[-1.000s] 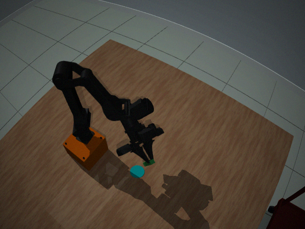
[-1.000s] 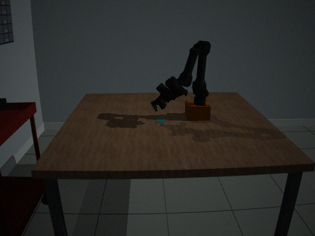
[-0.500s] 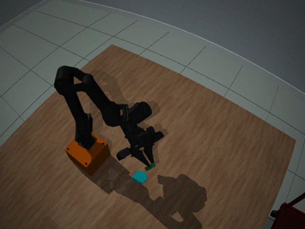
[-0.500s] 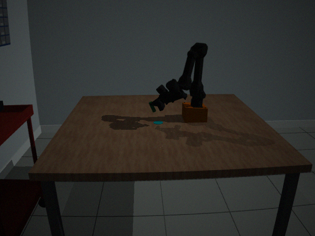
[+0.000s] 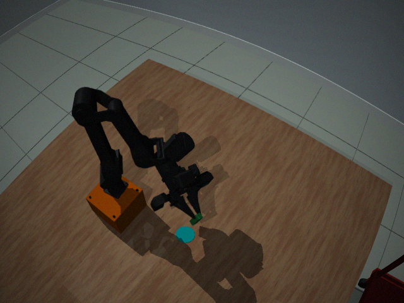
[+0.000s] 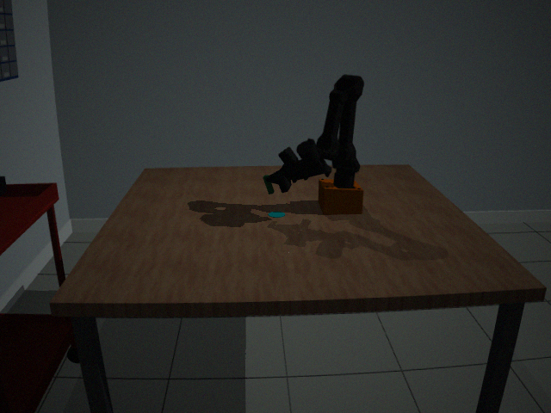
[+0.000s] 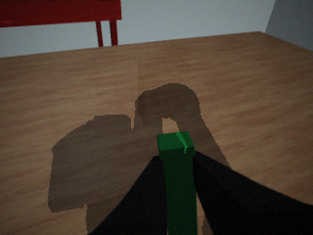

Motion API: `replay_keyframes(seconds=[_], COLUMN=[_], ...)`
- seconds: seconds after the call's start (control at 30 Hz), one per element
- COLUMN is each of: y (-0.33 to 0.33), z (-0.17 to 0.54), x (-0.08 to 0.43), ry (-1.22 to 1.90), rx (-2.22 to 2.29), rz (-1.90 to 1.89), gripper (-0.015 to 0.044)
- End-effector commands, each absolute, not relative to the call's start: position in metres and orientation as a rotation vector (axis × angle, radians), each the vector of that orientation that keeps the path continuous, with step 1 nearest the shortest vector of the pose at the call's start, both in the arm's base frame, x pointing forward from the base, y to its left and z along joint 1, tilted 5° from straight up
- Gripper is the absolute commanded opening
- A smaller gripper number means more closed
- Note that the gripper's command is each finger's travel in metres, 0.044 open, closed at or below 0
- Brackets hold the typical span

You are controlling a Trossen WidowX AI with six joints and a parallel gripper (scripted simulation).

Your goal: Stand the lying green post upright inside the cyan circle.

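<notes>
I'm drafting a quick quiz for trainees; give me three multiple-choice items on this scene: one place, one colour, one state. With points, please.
1. Where is the green post?
A) Standing in the circle
B) Raised above the table
C) On the red cart

2. What colour is the block under the arm?
A) Orange
B) White
C) Purple

3. How is the tool?
A) Wide open
B) Shut on nothing
C) Shut on the post

1 B: the exterior view shows the green post [image 5: 196, 219] [image 6: 269, 184] [image 7: 180, 186] off the tabletop.
2 A: the block [image 5: 130, 213] [image 6: 340, 200] is orange.
3 C: the tool [image 5: 197, 216] [image 6: 269, 178] [image 7: 176, 162] grips the post from both sides.
</notes>
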State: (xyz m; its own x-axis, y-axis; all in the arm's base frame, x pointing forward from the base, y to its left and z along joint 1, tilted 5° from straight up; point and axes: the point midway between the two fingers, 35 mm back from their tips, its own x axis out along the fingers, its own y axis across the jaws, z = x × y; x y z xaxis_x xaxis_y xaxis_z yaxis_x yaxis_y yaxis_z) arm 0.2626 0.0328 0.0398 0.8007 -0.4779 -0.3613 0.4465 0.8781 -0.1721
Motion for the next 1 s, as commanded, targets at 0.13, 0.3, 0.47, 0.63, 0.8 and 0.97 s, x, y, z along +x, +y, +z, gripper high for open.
replay_keyframes(seconds=[0.13, 0.3, 0.47, 0.63, 0.8, 0.97], y=[0.032, 0.031, 0.029, 0.028, 0.026, 0.024], z=[0.044, 0.046, 0.049, 0.052, 0.054, 0.057], x=[0.256, 0.252, 0.248, 0.243, 0.239, 0.234], ry=[0.363, 0.334, 0.306, 0.279, 0.252, 0.225], rx=[-0.077, -0.071, -0.063, -0.055, -0.046, -0.037], rz=[-0.501, -0.505, -0.51, -0.514, -0.519, -0.524], gripper=[0.0023, 0.0023, 0.0023, 0.0023, 0.0023, 0.0023])
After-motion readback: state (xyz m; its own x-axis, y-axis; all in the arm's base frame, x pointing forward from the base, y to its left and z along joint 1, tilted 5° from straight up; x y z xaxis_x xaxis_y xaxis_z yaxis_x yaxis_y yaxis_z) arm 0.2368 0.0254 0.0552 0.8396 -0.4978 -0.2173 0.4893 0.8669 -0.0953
